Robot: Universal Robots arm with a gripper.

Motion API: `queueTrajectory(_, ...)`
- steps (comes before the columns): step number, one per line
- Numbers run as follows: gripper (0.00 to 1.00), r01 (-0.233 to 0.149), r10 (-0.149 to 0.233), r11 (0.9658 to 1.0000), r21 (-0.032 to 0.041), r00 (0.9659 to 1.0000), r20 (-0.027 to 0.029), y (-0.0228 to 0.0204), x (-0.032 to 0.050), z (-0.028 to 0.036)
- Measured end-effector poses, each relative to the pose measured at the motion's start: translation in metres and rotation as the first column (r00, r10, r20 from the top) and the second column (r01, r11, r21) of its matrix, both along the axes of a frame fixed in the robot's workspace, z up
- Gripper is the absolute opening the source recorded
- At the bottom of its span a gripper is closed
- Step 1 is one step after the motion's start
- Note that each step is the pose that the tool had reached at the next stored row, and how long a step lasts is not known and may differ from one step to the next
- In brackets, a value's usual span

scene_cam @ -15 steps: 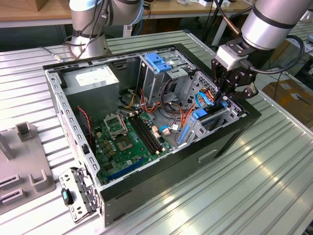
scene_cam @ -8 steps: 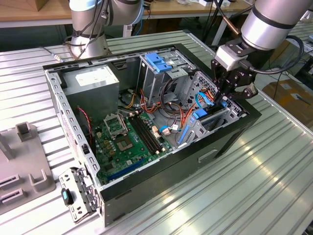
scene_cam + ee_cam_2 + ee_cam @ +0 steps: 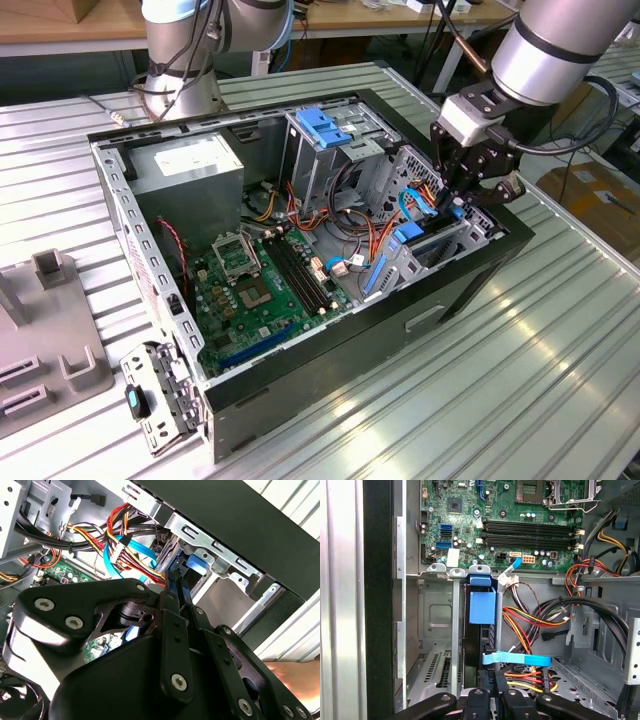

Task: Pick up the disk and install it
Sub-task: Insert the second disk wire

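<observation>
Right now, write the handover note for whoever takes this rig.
Gripper: lowered into the open computer case at the exterior view's right, fingers pinched on the blue rail of the disk.
Disk: standing on edge in a slot of the metal drive bay, beside the motherboard. A blue flat cable crosses just in front of it.
Done: disk picked up and brought into the bay.
Left: gripper not yet released; whether the disk is fully seated cannot be told.

disk (image 3: 481, 611) mostly hidden in bay, hand (image 3: 492, 692) cropped
</observation>
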State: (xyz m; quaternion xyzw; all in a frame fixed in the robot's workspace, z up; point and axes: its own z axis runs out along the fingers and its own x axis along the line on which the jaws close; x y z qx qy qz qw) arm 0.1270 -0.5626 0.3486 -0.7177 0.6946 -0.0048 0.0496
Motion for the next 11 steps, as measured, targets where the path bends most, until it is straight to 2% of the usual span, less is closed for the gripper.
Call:
queueTrajectory(4, 0.16, 0.000, 0.000, 1.0000, 0.0000, 1.0000, 0.0000, -0.0015, 0.0000, 0.0000)
queueTrajectory(11, 0.16, 0.000, 0.000, 1.0000, 0.0001, 1.0000, 0.0000, -0.0016, 0.0000, -0.0021)
